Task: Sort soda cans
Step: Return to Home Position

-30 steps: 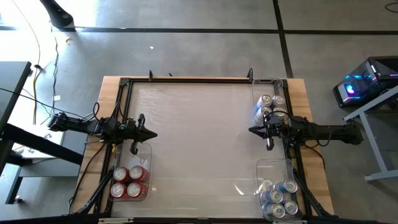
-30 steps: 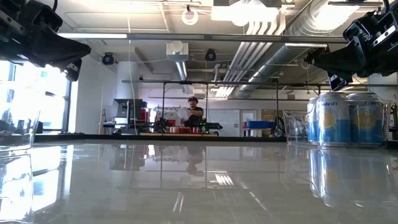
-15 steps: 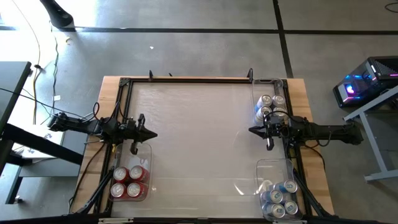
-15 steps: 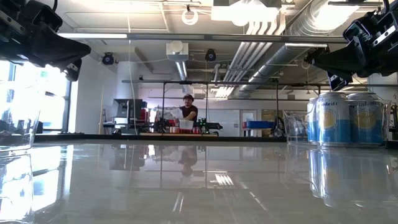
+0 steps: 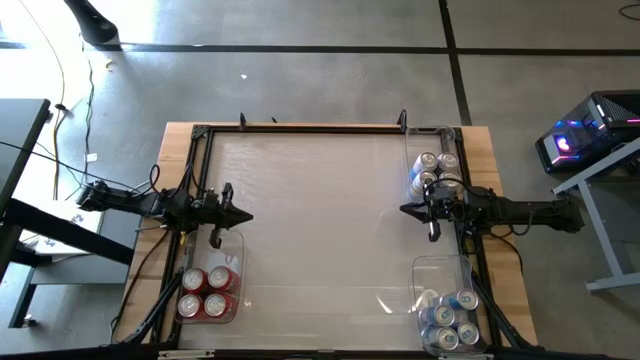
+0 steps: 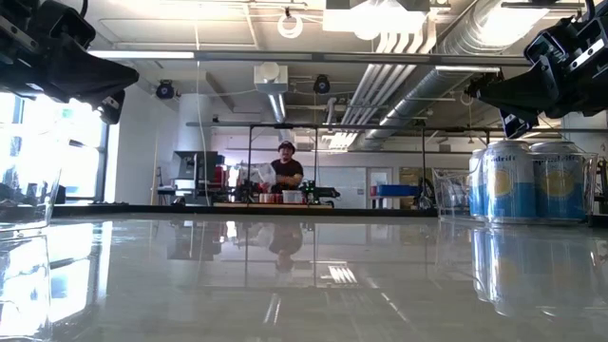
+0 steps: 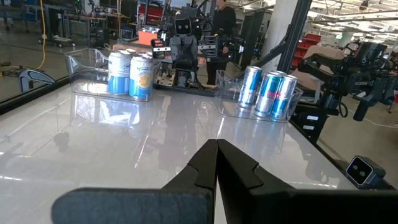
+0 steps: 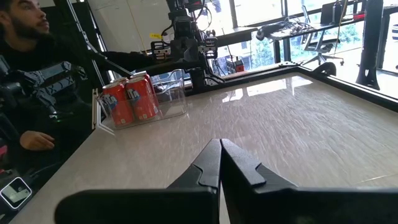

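Note:
The soda cans stand upright in three clear bins. Several red cans (image 5: 208, 293) fill the near-left bin, and also show in the right wrist view (image 8: 130, 98). Several blue-and-yellow cans (image 5: 435, 170) stand in the far-right bin (image 7: 129, 73). Several silver-blue cans (image 5: 448, 320) stand in the near-right bin (image 7: 267, 92). My left gripper (image 5: 245, 216) hovers level at the table's left edge, shut and holding nothing (image 7: 216, 144). My right gripper (image 5: 405, 209) hovers level at the right edge between the two right bins, shut and holding nothing (image 8: 220, 143).
The glossy tabletop (image 5: 320, 230) lies between the two arms, inside a dark frame (image 5: 300, 127). A person (image 8: 28, 74) sits just beyond the table's near side, near the red cans. Another person (image 6: 285, 171) stands far back in the room.
Both arms and all cans have kept still. Only the person far back in the room has shifted a little.

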You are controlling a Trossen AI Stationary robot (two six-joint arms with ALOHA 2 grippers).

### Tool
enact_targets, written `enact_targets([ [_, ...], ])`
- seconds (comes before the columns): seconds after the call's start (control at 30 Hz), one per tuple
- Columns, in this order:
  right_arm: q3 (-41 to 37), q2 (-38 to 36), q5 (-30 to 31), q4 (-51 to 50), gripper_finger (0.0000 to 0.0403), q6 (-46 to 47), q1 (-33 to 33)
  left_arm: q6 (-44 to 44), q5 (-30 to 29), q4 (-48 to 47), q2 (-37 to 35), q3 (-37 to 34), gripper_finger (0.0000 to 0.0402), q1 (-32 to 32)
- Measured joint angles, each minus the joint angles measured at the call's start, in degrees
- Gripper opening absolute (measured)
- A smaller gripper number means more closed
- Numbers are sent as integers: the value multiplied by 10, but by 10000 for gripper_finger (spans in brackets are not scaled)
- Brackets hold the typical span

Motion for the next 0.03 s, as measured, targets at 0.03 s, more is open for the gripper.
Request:
enact_targets([
  [0.03, 0, 0, 0, 0, 0, 0, 0, 0, 0, 0, 0, 0, 1, 0],
])
